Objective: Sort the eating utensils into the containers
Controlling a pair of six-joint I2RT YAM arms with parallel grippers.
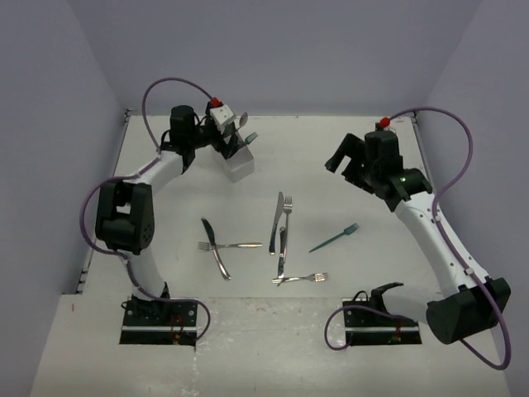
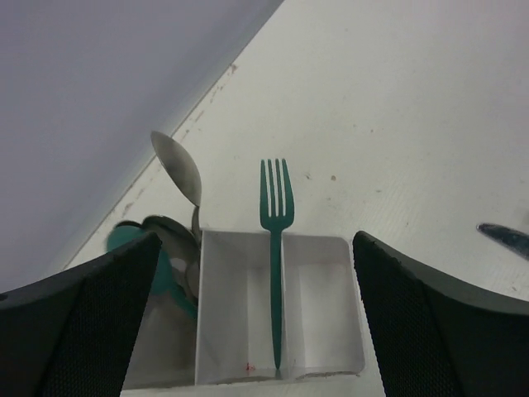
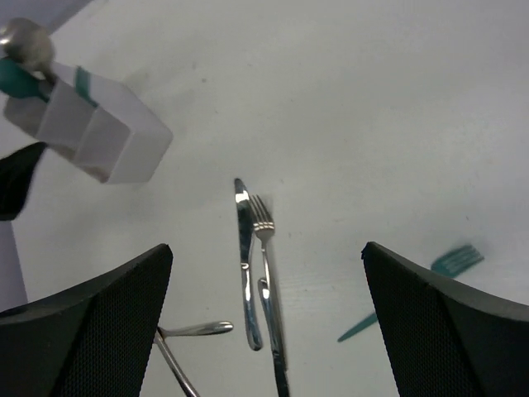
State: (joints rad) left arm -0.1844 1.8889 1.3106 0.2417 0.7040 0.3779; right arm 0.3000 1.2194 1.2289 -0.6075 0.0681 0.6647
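1. The left gripper [image 2: 256, 248] hangs over the white organiser [image 2: 326, 364] near the table's far left, its jaws spread wide and gripping nothing.
2. A teal plastic fork [image 2: 275, 207] stands in the organiser, tines up, against the divider between the middle and right compartments, clear of both fingers.
3. The left compartment holds a silver spoon [image 2: 178, 169] and a teal utensil [image 2: 124, 240].
4. The right gripper [image 3: 269, 248] hovers above the table, jaws wide and empty.
5. Below it, a silver knife [image 3: 242, 248] and a silver fork [image 3: 263, 227] lie side by side.
6. A second teal fork [image 1: 335, 238] lies flat to their right, well apart.
7. More silver cutlery [image 1: 216, 246] lies crossed near mid-table.
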